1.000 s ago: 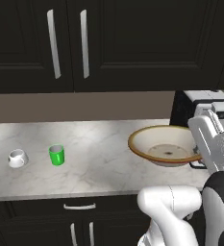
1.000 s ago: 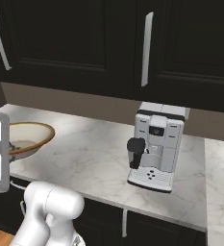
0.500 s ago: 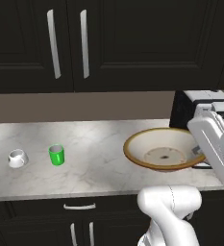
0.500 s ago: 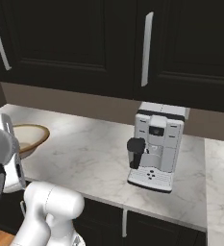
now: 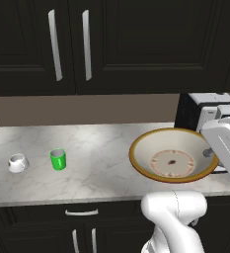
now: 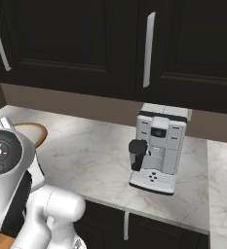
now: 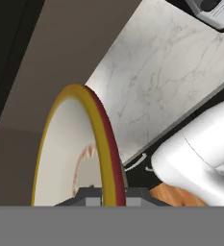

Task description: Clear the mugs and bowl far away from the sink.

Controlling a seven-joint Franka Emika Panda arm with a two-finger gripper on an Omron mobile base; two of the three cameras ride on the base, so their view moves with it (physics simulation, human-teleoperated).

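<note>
The end effector holds the tilted bowl by its rim above the counter.

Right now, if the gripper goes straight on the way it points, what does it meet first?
The gripper is shut on the bowl, so the rim between its fingers comes first. Past the bowl, the hand view shows the marble counter, though depth is hard to judge.

The cream bowl with a gold-brown rim hangs tilted above the counter; its speckled centre faces forward. The green mug stands upright beside the white mug.
</note>
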